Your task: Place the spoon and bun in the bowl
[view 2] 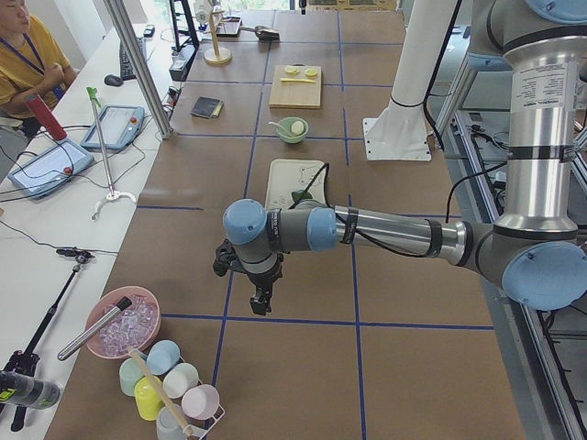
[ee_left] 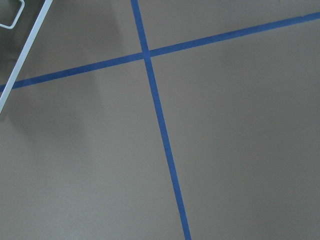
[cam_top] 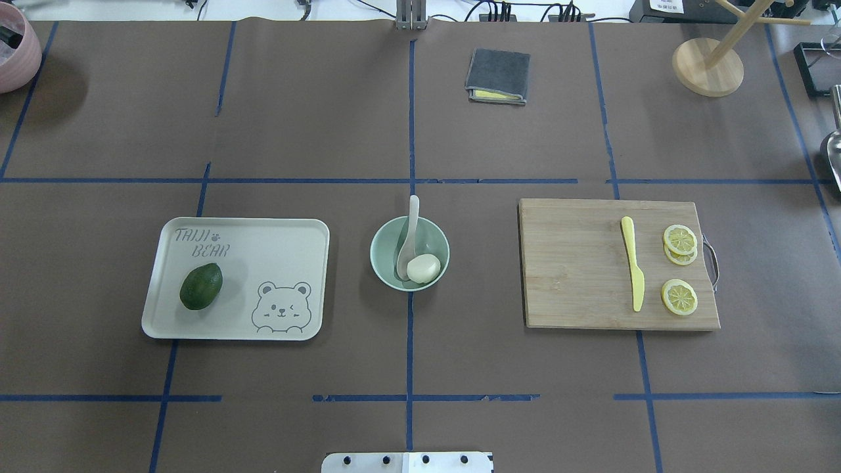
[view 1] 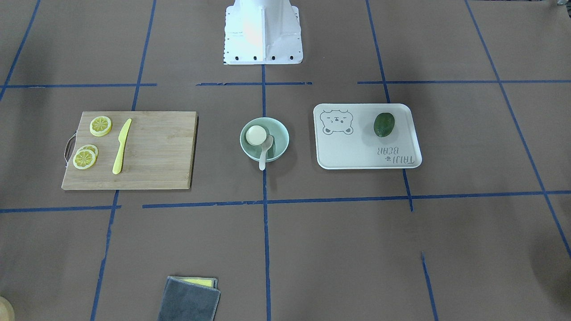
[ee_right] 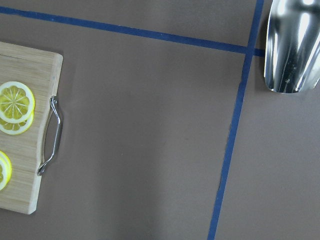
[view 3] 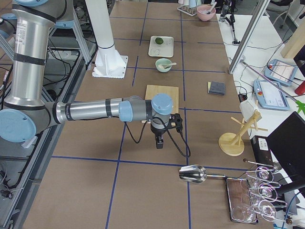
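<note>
Reading, apparently, "TAIJI BEAR": tray (cam_top: 282, 249) beside bowl (cam_top: 380, 250).

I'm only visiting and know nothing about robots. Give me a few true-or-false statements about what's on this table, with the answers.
1. The bun lies inside the bowl. True.
2. The spoon lies flat on the table beside the bowl. False: its scoop is in the bowl and its handle sticks out over the rim.
3. The dark green fruit sits on the cutting board. False: it sits on the tray.
4. The yellow knife lies on the cutting board next to the lemon slices. True.
</note>
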`<action>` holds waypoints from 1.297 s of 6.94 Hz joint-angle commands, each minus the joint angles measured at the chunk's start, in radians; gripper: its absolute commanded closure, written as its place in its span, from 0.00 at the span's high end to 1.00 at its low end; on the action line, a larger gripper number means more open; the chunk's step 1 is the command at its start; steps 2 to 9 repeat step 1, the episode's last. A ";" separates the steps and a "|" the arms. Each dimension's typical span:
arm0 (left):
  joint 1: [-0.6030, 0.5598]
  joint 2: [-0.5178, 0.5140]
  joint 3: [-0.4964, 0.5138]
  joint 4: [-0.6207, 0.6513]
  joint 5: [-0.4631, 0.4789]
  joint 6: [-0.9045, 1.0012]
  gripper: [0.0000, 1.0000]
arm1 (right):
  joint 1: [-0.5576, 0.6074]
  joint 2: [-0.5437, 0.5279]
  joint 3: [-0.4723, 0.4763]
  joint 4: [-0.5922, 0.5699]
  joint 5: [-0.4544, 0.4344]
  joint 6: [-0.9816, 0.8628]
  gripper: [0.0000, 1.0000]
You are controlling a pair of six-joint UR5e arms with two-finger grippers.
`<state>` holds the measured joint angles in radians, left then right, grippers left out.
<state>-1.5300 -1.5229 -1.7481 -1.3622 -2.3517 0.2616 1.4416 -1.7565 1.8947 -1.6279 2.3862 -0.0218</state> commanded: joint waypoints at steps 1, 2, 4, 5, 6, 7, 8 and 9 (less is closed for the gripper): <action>0.001 -0.008 -0.013 0.002 0.000 -0.005 1.00 | -0.012 0.002 0.021 -0.036 -0.019 -0.007 1.00; 0.001 -0.008 -0.013 0.002 0.000 -0.005 1.00 | -0.012 0.002 0.021 -0.036 -0.019 -0.007 1.00; 0.001 -0.008 -0.013 0.002 0.000 -0.005 1.00 | -0.012 0.002 0.021 -0.036 -0.019 -0.007 1.00; 0.001 -0.008 -0.013 0.002 0.000 -0.005 1.00 | -0.012 0.002 0.021 -0.036 -0.019 -0.007 1.00; 0.001 -0.008 -0.013 0.002 0.000 -0.005 1.00 | -0.012 0.002 0.021 -0.036 -0.019 -0.007 1.00; 0.001 -0.008 -0.013 0.002 0.000 -0.005 1.00 | -0.012 0.002 0.021 -0.036 -0.019 -0.007 1.00; 0.001 -0.008 -0.013 0.002 0.000 -0.005 1.00 | -0.012 0.002 0.021 -0.036 -0.019 -0.007 1.00; 0.001 -0.008 -0.013 0.002 0.000 -0.005 1.00 | -0.012 0.002 0.021 -0.036 -0.019 -0.007 1.00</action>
